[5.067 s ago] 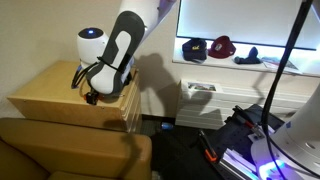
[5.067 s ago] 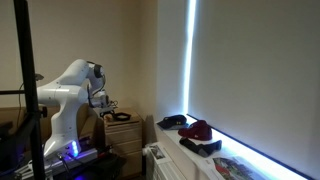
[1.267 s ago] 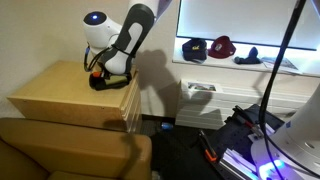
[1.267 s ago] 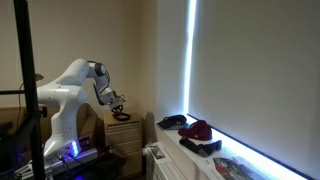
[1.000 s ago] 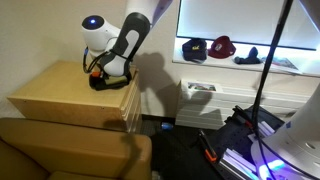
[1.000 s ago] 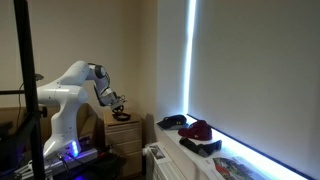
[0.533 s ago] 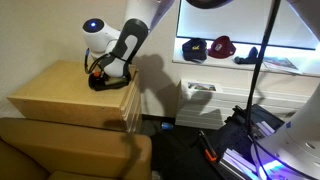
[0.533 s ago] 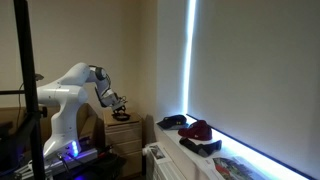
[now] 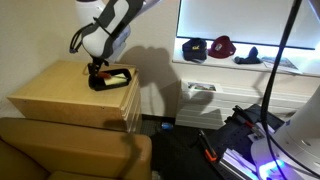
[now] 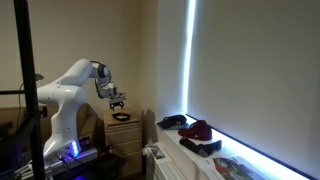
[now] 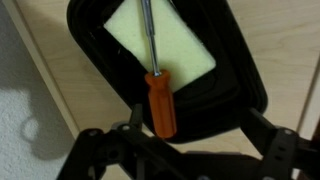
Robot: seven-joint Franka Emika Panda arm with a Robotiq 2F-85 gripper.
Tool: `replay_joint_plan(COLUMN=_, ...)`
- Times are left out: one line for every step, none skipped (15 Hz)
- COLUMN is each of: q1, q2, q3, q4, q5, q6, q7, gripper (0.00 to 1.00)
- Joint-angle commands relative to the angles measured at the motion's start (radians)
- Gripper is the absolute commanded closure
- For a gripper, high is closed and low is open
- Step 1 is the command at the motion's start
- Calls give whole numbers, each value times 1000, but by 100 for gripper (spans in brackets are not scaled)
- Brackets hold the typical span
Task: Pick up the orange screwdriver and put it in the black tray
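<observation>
The black tray [image 9: 112,80] sits on the wooden cabinet top near its back edge; it also shows in an exterior view [image 10: 122,117]. In the wrist view the orange screwdriver [image 11: 159,102] lies in the black tray [image 11: 232,62], its metal shaft over the pale inside and its orange handle resting on the near rim. A thin orange streak [image 9: 113,73] shows in the tray. My gripper [image 9: 96,66] hangs open and empty just above the tray, fingers [image 11: 195,135] spread on either side of the tray's near end. It also shows in an exterior view [image 10: 114,99].
The wooden cabinet [image 9: 60,92] stands beside a brown couch [image 9: 60,150]. Caps [image 9: 210,47] lie on the window ledge. Purple-lit equipment [image 9: 262,150] with an orange and black tool [image 9: 209,152] is on the floor.
My gripper has let go of the screwdriver, which now lies in the tray. The arm has risen up and away from the tray.
</observation>
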Motion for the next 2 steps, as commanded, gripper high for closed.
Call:
replay_joint_plan(q1=-29, q2=-29, q3=37, q4=-11, q5=39, q6=-17, q7=-13, gripper=0)
replay_joint_plan(q1=-53, q2=-61, q3=63, q4=-29, q5=66, q6=-27, q7=-24, gripper=0)
